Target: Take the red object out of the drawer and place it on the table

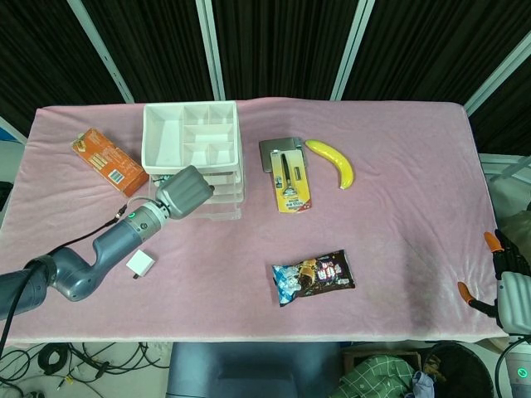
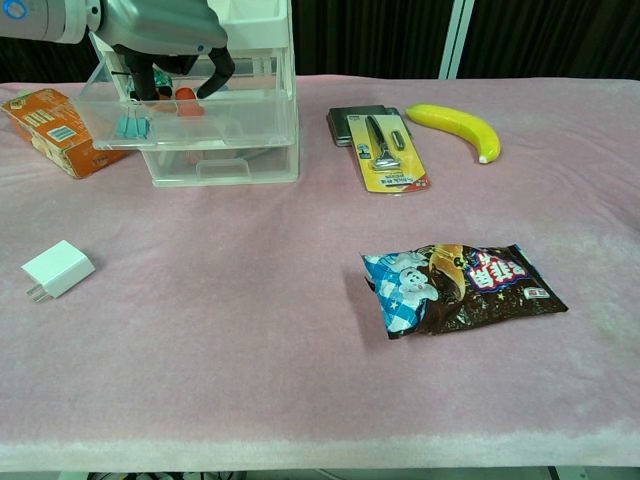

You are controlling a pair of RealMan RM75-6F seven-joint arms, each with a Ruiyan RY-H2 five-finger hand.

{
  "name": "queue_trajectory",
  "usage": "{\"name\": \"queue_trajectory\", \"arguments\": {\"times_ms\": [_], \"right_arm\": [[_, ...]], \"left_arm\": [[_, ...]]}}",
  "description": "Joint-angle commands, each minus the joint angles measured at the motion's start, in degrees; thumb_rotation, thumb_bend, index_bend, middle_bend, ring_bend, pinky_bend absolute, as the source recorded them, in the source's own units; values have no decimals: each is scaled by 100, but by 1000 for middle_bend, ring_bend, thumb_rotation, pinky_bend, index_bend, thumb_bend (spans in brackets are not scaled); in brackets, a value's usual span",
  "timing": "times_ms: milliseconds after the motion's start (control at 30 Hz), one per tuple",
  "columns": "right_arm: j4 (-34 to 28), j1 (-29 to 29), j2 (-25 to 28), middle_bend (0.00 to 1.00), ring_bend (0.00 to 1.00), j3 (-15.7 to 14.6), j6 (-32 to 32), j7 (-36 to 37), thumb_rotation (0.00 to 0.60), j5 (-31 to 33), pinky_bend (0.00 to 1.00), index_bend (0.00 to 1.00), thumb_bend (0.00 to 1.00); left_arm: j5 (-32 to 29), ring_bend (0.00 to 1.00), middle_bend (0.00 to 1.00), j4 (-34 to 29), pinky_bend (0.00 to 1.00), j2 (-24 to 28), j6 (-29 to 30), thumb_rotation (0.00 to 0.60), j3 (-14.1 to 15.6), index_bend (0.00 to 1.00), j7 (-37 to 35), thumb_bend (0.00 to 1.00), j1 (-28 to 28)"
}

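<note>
The small red object (image 2: 187,101) sits inside the pulled-out top drawer (image 2: 220,125) of a clear drawer unit (image 1: 222,203) with a white divided tray on top. My left hand (image 2: 160,30) reaches down into that drawer and its dark fingers (image 2: 214,74) curl round the red object from both sides, gripping it. From the head view the left hand (image 1: 184,192) covers the drawer and hides the red object. My right hand (image 1: 508,280) hangs off the table's near right corner, fingers apart and holding nothing.
A teal item (image 2: 131,126) lies in the same drawer. An orange box (image 2: 50,125) stands left of the unit, with a white charger (image 2: 58,268) in front. A razor pack (image 2: 388,150), a banana (image 2: 455,125) and a snack bag (image 2: 460,288) lie to the right.
</note>
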Motion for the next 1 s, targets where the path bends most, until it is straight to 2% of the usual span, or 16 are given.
{"name": "queue_trajectory", "arguments": {"times_ms": [33, 333, 533, 667, 800, 1000], "right_arm": [[0, -1, 1, 0, 0, -2, 0, 7, 600, -3, 123, 0, 201], [-6, -1, 1, 0, 0, 0, -4, 0, 600, 5, 123, 0, 202], [-6, 1, 2, 0, 0, -2, -3, -5, 600, -4, 123, 0, 201], [7, 2, 7, 0, 0, 11, -4, 6, 600, 17, 124, 0, 202], [9, 2, 8, 0, 0, 11, -4, 3, 600, 14, 123, 0, 201], [6, 1, 12, 0, 0, 6, -1, -4, 600, 5, 123, 0, 202]], "left_arm": [[-11, 1000, 1000, -7, 1000, -1, 3, 600, 10, 501, 9, 267, -4], [-23, 1000, 1000, -33, 1000, 9, 36, 600, 18, 562, -39, 345, -6], [-12, 1000, 1000, -121, 1000, 119, 111, 600, -29, 570, -68, 354, -14], [-48, 1000, 1000, -408, 1000, 362, 301, 600, -257, 569, -214, 354, -31], [-46, 1000, 1000, -862, 1000, 832, 480, 600, -520, 569, -325, 353, -65], [5, 1000, 1000, -1433, 1000, 1302, 704, 600, -663, 568, -471, 353, 46]]}}
